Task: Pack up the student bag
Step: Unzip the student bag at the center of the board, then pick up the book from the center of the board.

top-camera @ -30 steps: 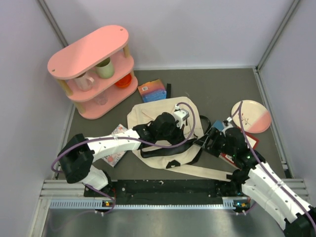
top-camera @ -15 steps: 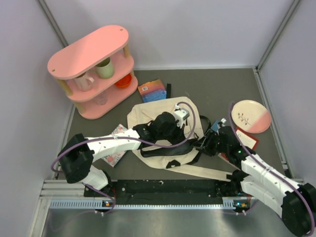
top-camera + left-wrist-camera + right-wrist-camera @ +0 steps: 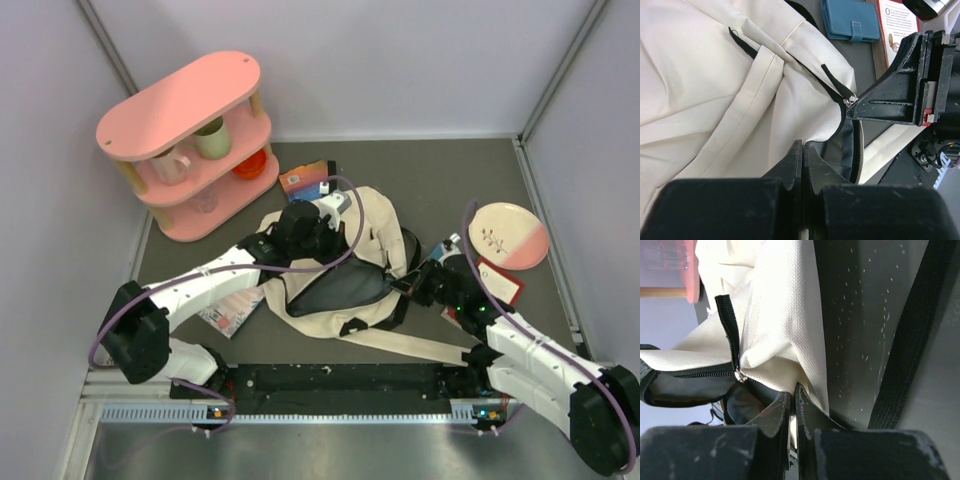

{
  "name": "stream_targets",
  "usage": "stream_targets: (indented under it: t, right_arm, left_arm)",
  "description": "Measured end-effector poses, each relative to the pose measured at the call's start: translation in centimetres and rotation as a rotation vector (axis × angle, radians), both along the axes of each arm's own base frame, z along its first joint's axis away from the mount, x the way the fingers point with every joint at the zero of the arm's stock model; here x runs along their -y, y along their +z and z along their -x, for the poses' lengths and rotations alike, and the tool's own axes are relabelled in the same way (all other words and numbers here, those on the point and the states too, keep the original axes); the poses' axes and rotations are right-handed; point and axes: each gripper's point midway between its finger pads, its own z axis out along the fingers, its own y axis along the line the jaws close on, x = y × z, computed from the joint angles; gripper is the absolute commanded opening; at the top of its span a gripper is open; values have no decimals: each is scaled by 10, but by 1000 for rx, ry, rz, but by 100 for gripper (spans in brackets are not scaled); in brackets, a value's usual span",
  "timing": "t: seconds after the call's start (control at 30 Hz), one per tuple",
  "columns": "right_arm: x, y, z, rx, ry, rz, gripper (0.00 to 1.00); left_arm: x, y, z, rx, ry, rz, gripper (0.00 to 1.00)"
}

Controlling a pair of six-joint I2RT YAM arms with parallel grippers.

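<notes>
Far left, by the wall: a pink shelf (image 3: 180,95) carrying a green mug (image 3: 212,138), a pale mug (image 3: 170,165) and an orange bowl (image 3: 250,163) on its lower tiers. Just past the bag's far edge, an orange-and-blue box (image 3: 305,180). Half under the left forearm, a printed packet (image 3: 232,310). To the right, a pink-and-cream plate (image 3: 510,235) and a red-edged card (image 3: 503,290), the card partly hidden behind the right arm.

Mid-table, between the two arms: the student bag (image 3: 375,220), cream cloth bunched up, mouth gaping toward the near edge, long strap (image 3: 420,347) trailing along the front. In the mouth, only dark lining (image 3: 340,288) on show.

Left gripper (image 3: 803,150): fingers pinched together on the bag's rim by the opening. Right gripper (image 3: 792,390): nipped tight on a fold of cream cloth at the right end of the mouth, just beside the zip pull (image 3: 740,375).

From the left wrist alone: a blue wallet (image 3: 850,20) lying beyond the bag. From the right wrist alone: a black webbing strap (image 3: 915,330) running across the grey table (image 3: 440,170).
</notes>
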Motion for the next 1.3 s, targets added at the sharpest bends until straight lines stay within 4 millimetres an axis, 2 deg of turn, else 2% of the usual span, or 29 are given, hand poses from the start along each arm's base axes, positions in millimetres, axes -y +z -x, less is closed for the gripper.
stream_targets:
  t: [0.37, 0.5, 0.53, 0.57, 0.63, 0.67, 0.73, 0.83, 0.93, 1.2, 1.3]
  right_arm:
    - [-3, 12, -15, 45, -18, 1, 0]
    - [-3, 16, -15, 79, -4, 6, 0]
    - [-3, 16, -15, 86, 4, 15, 0]
    - [-2, 15, -14, 87, 10, 25, 0]
    - [1, 8, -11, 77, 23, 56, 0]
    - [4, 3, -8, 64, 26, 77, 0]
    - [8, -7, -5, 35, 29, 112, 0]
    - [11, -15, -1, 7, 36, 140, 0]
    - [13, -19, 0, -4, 39, 150, 0]
    - [15, -19, 0, -1, 34, 160, 0]
    - [16, -16, -1, 14, 26, 159, 0]
  left_arm:
    - [-8, 8, -7, 5, -12, 10, 0]
    - [-6, 11, -3, 1, -62, 32, 0]
    - [-4, 11, -1, -6, -83, 44, 9]
    - [-1, 11, 1, -13, -105, 55, 36]
    - [8, 6, 7, -36, -164, 72, 58]
    - [14, 1, 10, -46, -185, 70, 75]
    - [25, -7, 17, -52, -219, 67, 87]
    - [43, -15, 35, -55, -293, 60, 97]
    - [60, -17, 47, -49, -355, 65, 99]
    - [90, -2, 47, 42, -439, 55, 99]
    - [100, -12, 53, 59, -471, 14, 99]
